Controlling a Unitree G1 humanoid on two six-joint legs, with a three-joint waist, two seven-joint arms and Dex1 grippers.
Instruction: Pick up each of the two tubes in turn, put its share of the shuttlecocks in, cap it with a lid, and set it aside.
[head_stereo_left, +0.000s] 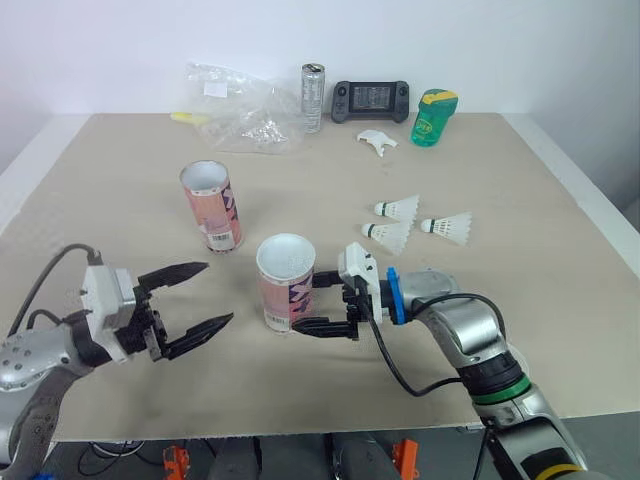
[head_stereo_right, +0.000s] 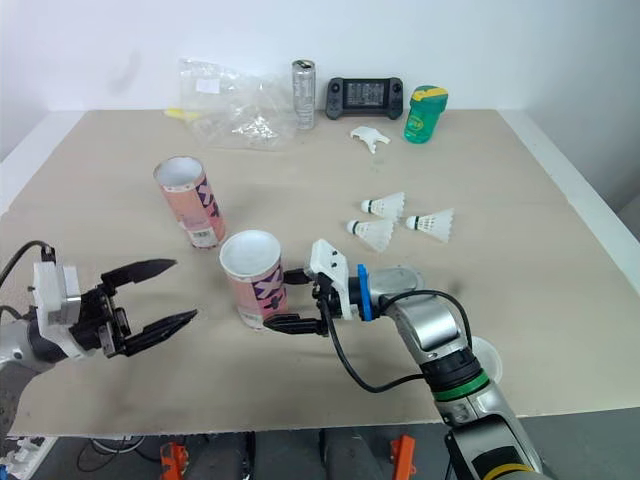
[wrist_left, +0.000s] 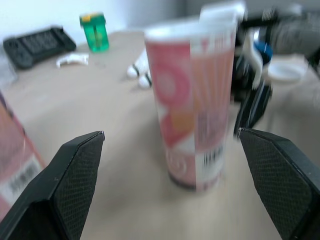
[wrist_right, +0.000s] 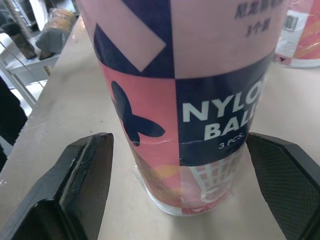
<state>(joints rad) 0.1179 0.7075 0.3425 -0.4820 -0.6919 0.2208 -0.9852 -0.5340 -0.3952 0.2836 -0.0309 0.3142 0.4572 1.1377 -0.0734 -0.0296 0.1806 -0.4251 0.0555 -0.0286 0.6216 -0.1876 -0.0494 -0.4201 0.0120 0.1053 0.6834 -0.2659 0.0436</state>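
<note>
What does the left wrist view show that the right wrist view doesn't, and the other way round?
The left wrist view adds the green bottle with a yellow cap, the black handheld game console and white shuttlecocks on the beige table. The right wrist view adds white NYLON lettering on the near pink cardboard tube, and clutter past the table's edge. Both share that tube, upright inside the open right gripper, and the second pink tube.
</note>
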